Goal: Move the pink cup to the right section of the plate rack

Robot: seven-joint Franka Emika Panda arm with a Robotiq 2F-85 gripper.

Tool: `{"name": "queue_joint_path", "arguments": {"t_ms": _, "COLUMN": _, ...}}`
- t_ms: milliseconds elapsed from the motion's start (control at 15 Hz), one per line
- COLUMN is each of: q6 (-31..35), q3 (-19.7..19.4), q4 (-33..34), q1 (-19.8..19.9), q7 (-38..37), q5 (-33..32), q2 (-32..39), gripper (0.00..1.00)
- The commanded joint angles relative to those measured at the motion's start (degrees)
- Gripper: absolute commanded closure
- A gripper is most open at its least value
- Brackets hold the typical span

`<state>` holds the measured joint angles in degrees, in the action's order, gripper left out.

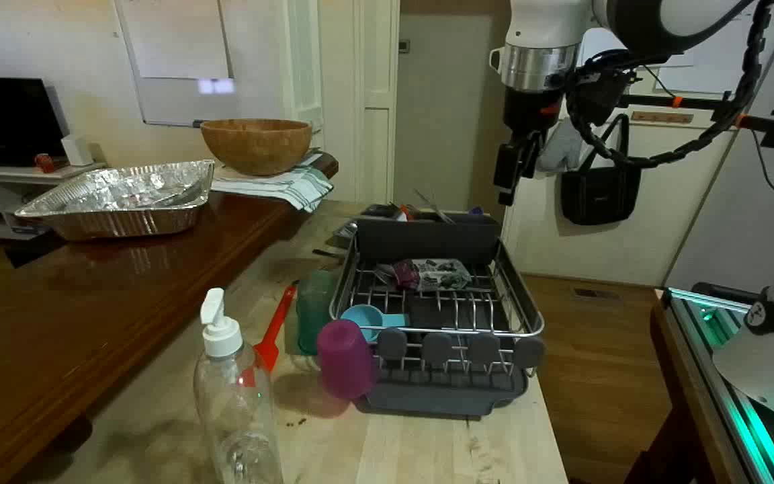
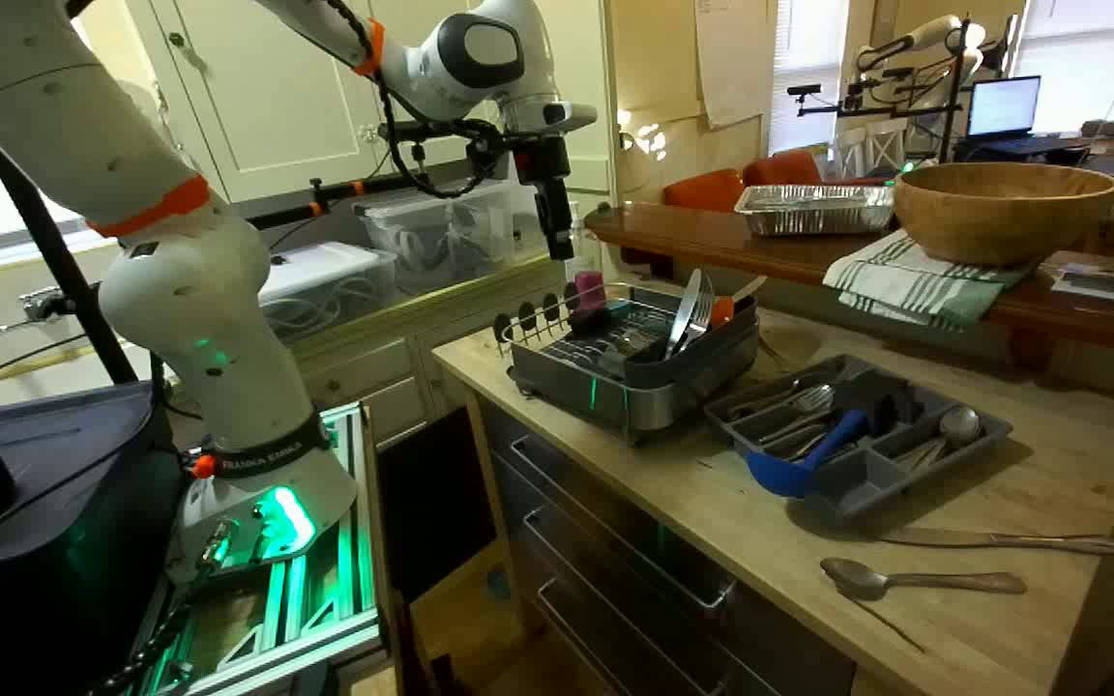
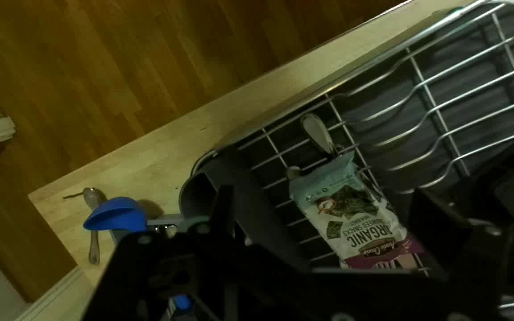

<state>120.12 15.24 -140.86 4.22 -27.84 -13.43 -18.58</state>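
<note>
The magenta-pink cup point(image 1: 347, 359) is at a corner of the dark grey plate rack point(image 1: 427, 398), tilted beside the row of round grey posts. The cup point(image 2: 590, 288) and the rack point(image 2: 649, 406) also show in an exterior view; I cannot tell whether the cup sits over a post. The cup is out of the wrist view, where the rack's wires point(image 3: 440, 106) show. My gripper point(image 1: 506, 195) hangs above the rack, apart from the cup; it also shows in an exterior view point(image 2: 559, 249). In the wrist view the gripper's fingers point(image 3: 324, 200) are wide apart with nothing held.
A seaweed snack pack point(image 1: 431, 274) and a light-blue scoop point(image 1: 363, 316) lie in the rack. A green cup point(image 1: 315, 310), red-orange utensil point(image 1: 278, 329) and clear pump bottle point(image 1: 236, 403) stand beside it. A grey cutlery tray point(image 2: 871, 483) and upright cutlery point(image 2: 690, 314) are near its opposite end.
</note>
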Motion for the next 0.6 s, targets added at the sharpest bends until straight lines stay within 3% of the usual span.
{"name": "queue_joint_path", "arguments": {"t_ms": 0, "q6": -0.24, "q3": -1.77, "q4": 0.1, "q1": -1.85, "q7": -0.48, "q5": -0.63, "q2": 0.17, "gripper": 0.0}}
{"name": "queue_joint_path", "arguments": {"t_ms": 133, "q6": -0.24, "q3": -1.77, "q4": 0.1, "q1": -1.85, "q7": -0.48, "q5": -0.63, "q2": 0.17, "gripper": 0.0}}
{"name": "queue_joint_path", "arguments": {"t_ms": 533, "q6": -0.47, "q3": 2.57, "q4": 12.48, "q1": -7.34, "q7": 1.42, "q5": -6.1, "q2": 10.92, "gripper": 0.0}}
